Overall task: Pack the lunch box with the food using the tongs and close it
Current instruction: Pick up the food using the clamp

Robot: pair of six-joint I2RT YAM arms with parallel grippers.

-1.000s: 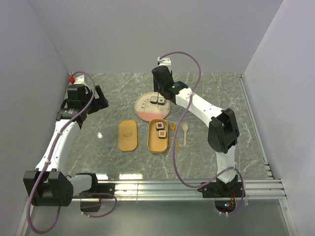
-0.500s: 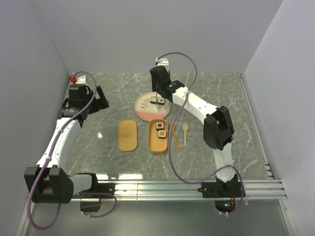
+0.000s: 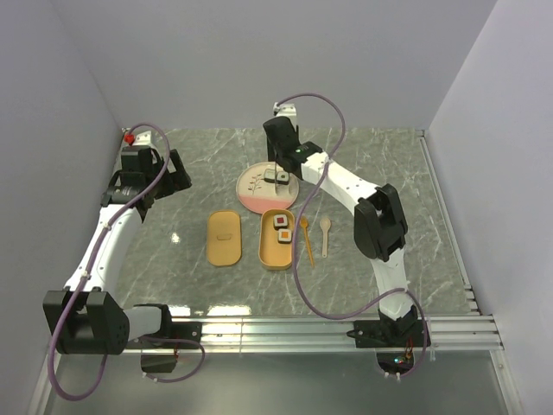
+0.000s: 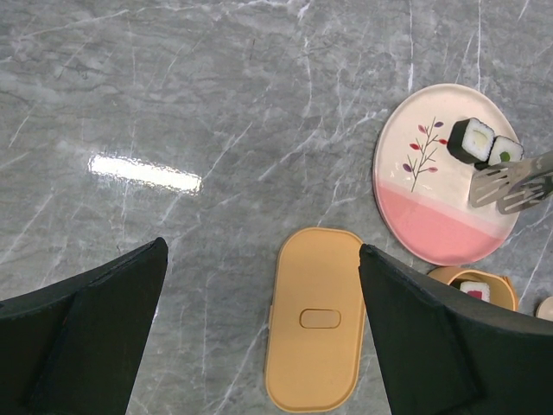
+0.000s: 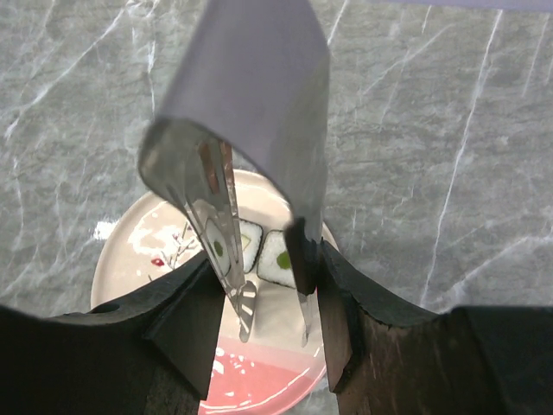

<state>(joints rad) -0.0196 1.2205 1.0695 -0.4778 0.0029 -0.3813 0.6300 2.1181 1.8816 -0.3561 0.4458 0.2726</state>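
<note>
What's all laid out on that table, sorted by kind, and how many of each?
Sushi rolls: 4, two on the plate and two in the lunch box base
Spoons: 2, orange and beige
Tongs: 1, held in the right gripper
Lunch box lid: 1
Lunch box base: 1
Plate: 1
Total: 10

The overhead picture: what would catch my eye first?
The right claw at the far side, holding tongs over a pink-and-cream plate with two sushi rolls. Just nearer, the open orange lunch box holds two more rolls, its lid lying to its left.
</note>
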